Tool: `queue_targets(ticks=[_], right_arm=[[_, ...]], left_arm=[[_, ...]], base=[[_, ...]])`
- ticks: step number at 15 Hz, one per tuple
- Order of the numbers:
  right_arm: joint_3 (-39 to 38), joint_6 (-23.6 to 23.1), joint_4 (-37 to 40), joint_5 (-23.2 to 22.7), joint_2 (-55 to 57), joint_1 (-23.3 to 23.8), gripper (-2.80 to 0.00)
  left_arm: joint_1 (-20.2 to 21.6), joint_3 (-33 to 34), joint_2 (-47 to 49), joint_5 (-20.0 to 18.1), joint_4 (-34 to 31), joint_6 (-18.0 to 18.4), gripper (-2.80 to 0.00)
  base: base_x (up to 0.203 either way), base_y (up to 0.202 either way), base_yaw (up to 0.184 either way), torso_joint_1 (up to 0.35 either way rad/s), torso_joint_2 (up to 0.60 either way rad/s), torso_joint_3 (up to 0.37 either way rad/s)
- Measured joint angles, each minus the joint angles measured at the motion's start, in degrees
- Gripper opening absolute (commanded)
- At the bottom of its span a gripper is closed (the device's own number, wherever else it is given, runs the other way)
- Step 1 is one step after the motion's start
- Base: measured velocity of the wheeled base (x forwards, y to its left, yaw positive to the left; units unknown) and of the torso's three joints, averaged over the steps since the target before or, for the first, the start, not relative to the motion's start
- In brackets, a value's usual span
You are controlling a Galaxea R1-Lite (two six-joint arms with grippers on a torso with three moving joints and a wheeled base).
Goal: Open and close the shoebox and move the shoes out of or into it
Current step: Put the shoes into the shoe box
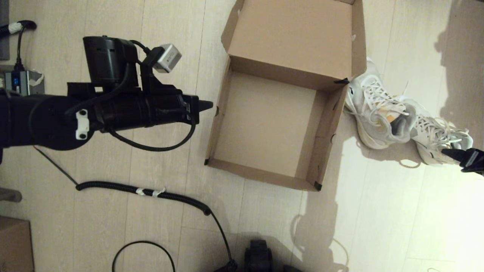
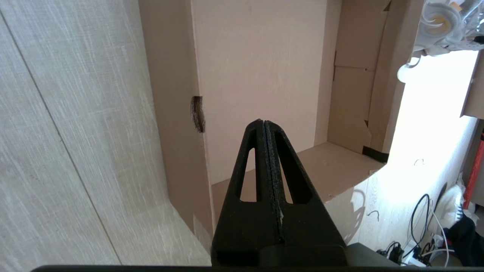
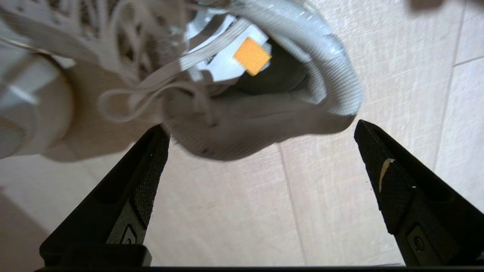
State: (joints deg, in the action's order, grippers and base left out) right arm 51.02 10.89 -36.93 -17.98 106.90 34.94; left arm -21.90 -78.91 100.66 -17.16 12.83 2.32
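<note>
1. Nearest the head camera hangs the left arm [image 1: 94, 109], stretched level above the floor [image 1: 124, 234] on the left side of the shoebox [image 1: 264, 124].
2. Its left gripper [image 1: 206, 105] points at the shoebox's left wall, its tip just short of that wall; the fingers [image 2: 264, 151] are pressed flat together with nothing between them.
3. That shoebox sits on the floor with its lid [image 1: 295, 34] swung back on the far side; nothing lies on its bare cardboard bottom. Black tape marks the corners nearest the robot and the far right corner.
4. Both shoes [image 1: 382, 113] lie on the floor just beside the shoebox's right wall, outside it, overlapping one another, laces loose.
5. At the far right of the shoebox, past the shoes, the right gripper [image 1: 463, 156] reaches in by the outer shoe. Its fingers [image 3: 147, 177] are spread wide and hold nothing; the shoe's collar shows between and just beyond the tips.
6. A coiled black cable [image 1: 151, 190] lies on the floor, nearer the robot than the shoebox.
</note>
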Motion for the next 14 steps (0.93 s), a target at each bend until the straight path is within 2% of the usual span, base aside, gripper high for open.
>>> queue_targets(ticks=[4,7,8,10,14], right_arm=[[-1.0,2.1,1.3,-0.3,-2.3,-2.9,0.0],[-3.2,-1.2,0.9,-0.4,-3.3,-4.4,0.0],[-4.3,-3.5,0.4,-0.6,-3.4,-4.6,0.0],[-7.0,-11.9,-4.2,-0.8,-2.2,-4.7,0.0],[-8.7,-30.3,-25.3,-3.1,5.0,-3.6,0.0]], left_arm=[[-0.1,1.4,-0.9,0.0,0.0,0.0,-2.8],[-0.1,1.6,-1.3,0.0,0.0,0.0,-2.8],[-0.1,1.6,-1.4,0.0,0.0,0.0,-2.8],[-0.1,1.4,-1.5,0.0,0.0,0.0,-2.8],[-0.1,2.0,-2.6,0.0,0.0,-0.1,-2.8]], base=[[0.0,0.0,0.0,0.0,0.0,0.0],[0.0,0.0,0.0,0.0,0.0,0.0],[0.0,0.0,0.0,0.0,0.0,0.0],[0.0,0.0,0.0,0.0,0.0,0.0],[0.0,0.0,0.0,0.0,0.0,0.0]])
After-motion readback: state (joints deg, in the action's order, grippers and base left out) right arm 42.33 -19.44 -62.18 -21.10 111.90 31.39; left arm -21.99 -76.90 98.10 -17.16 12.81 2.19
